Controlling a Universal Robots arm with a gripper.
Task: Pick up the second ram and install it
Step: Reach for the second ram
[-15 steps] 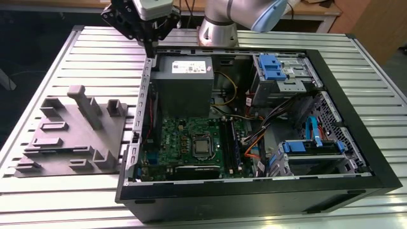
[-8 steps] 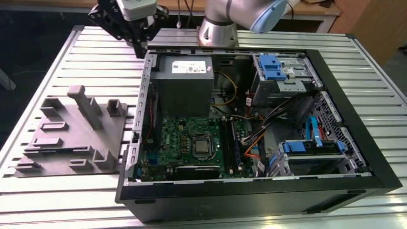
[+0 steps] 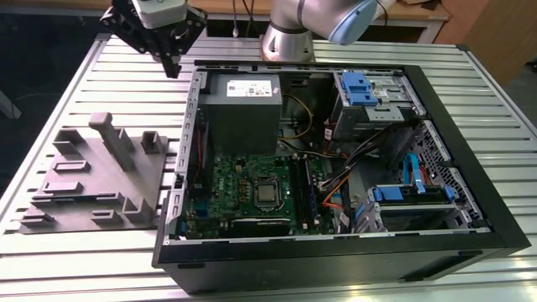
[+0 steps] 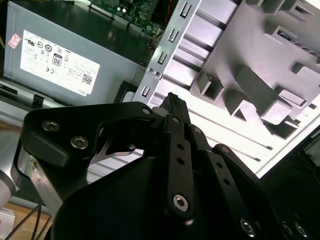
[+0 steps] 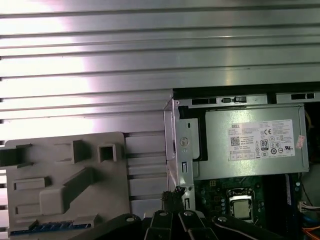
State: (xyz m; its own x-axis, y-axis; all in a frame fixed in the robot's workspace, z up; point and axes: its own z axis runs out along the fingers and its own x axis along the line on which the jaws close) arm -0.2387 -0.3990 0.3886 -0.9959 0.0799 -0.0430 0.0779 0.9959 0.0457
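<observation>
My gripper (image 3: 172, 70) hangs above the slatted table at the exterior view's upper left, just outside the far corner of the open computer case (image 3: 436, 157). Its black fingers meet at one tip in both wrist views (image 4: 172, 100) (image 5: 172, 196), shut with nothing between them. The second ram (image 5: 42, 227) shows as a narrow blue-green strip lying in a groove along one edge of the grey parts tray (image 5: 60, 165), well away from the gripper. The long black memory slots (image 3: 304, 195) run beside the processor on the green motherboard (image 3: 235, 189).
The grey tray (image 3: 92, 182), with upright posts, sits on the table at the exterior view's left of the case. Inside the case are a grey power supply (image 3: 243, 107), blue-tabbed drive cages (image 3: 369, 94) and loose cables. The arm's base (image 3: 290, 38) stands behind the case.
</observation>
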